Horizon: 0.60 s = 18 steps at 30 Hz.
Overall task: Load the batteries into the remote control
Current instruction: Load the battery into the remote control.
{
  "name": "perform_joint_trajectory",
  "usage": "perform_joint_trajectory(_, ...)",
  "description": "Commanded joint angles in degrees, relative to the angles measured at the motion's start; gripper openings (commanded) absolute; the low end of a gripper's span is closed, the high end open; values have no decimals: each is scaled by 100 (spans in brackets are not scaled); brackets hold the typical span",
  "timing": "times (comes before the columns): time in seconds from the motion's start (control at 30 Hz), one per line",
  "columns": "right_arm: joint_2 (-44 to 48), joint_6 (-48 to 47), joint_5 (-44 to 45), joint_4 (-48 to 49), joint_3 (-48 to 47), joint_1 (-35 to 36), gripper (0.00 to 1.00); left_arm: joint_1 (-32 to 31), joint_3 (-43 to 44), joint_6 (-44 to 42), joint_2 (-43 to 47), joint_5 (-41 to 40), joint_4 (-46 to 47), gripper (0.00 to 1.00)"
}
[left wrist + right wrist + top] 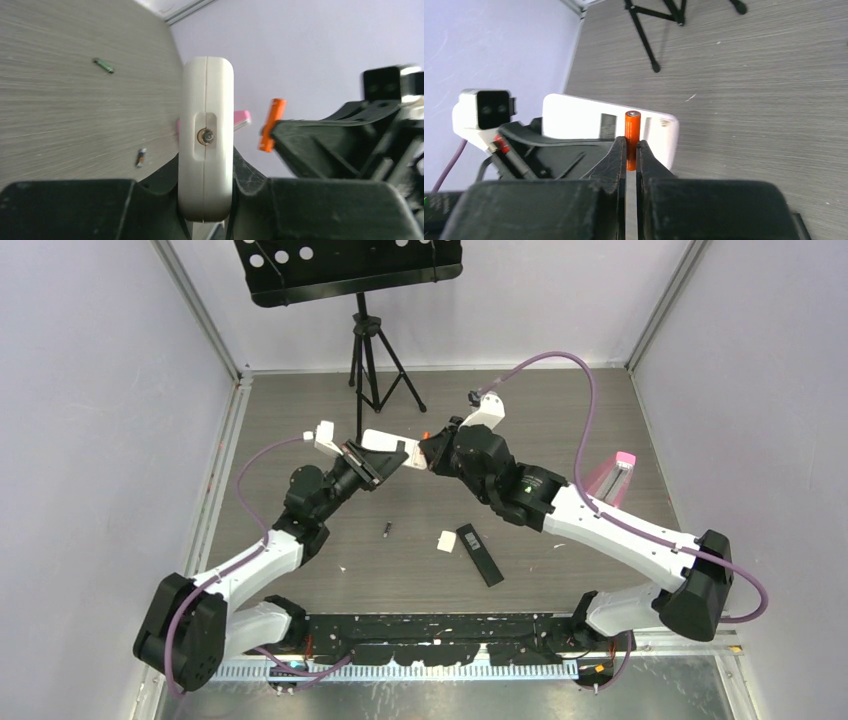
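Bright, even, diffuse light; faint soft shadows. Left wrist view: right tool [274,134] blurred, foreground unfocused.

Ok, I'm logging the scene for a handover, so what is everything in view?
white remote: one, white, clamped in the left gripper
orange battery: one, orange, pinched in the right gripper
green battery: one, green, lying on the table
dark battery: one, dark, on the table
black remote: one, black, on the table
small cover: one, white, left of the black remote
pink box: one, pink, table's right side
stand: one, black, far end
left gripper: one, black, shut
right gripper: one, black, shut
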<state>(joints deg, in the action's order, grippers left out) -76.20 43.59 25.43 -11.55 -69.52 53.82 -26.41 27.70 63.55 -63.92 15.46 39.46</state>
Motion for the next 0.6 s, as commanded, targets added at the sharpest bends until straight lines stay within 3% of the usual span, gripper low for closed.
perform_joint_trajectory(0.0, 35, 338, 1320, 2, -205, 281, 1, -82, -132, 844, 15, -415, 1410, 0)
perform_joint_trajectory(0.1, -24, 270, 1808, -13, -316, 484, 1, -100, -186, 1196, 27, -569, 1549, 0)
perform_joint_trajectory(0.57, -471, -182, 2381, 258, -751, 709, 1, -117, -231, 1937, -4, -633, 1819, 0)
